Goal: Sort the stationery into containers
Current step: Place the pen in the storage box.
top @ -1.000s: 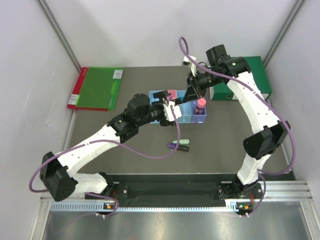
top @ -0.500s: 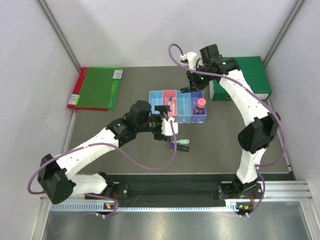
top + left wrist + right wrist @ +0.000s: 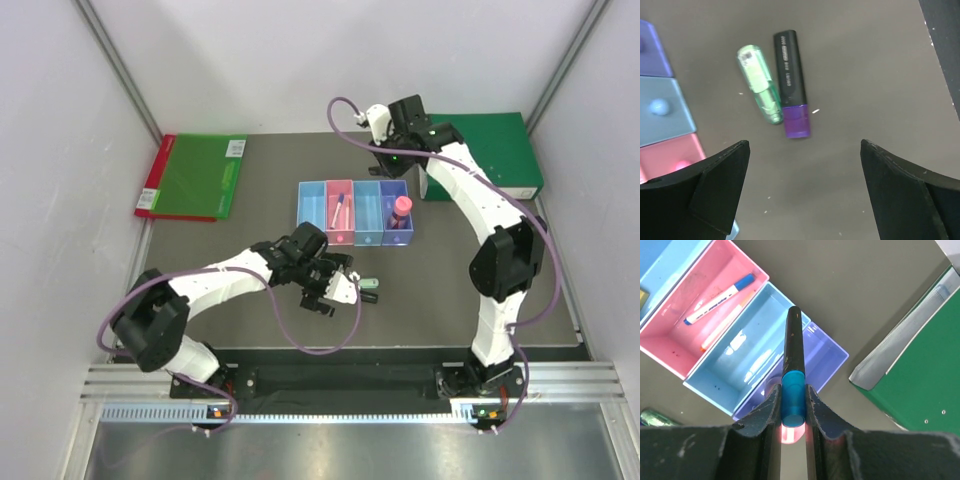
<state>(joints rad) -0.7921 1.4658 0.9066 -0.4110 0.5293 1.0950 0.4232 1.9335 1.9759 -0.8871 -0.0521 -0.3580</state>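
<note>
Change since a second ago: the left gripper [image 3: 338, 283] is pulling back from the bins toward the two markers on the mat, while the right gripper [image 3: 385, 152] stays near the back of the table.
Left fingers: standing wide apart, holding nothing, hovering over the mint green marker [image 3: 759, 83] and the purple-black marker [image 3: 791, 82], which are lying side by side and touching.
Right fingers: clamping narrowly on a black-blue pen [image 3: 792, 369], poised over the row of bins.
Bins: the pink bin [image 3: 683, 351] is holding a white-blue marker [image 3: 719, 298] and a thin pink-white pen; the purple-blue bin [image 3: 396, 190] is holding a stubby pink-capped piece [image 3: 401, 207].
Risk, left: closing on both touching markers at once, or knocking one into a roll.
Risk, right: the pen is long, so releasing off-centre could leave it bridging a rim.
</note>
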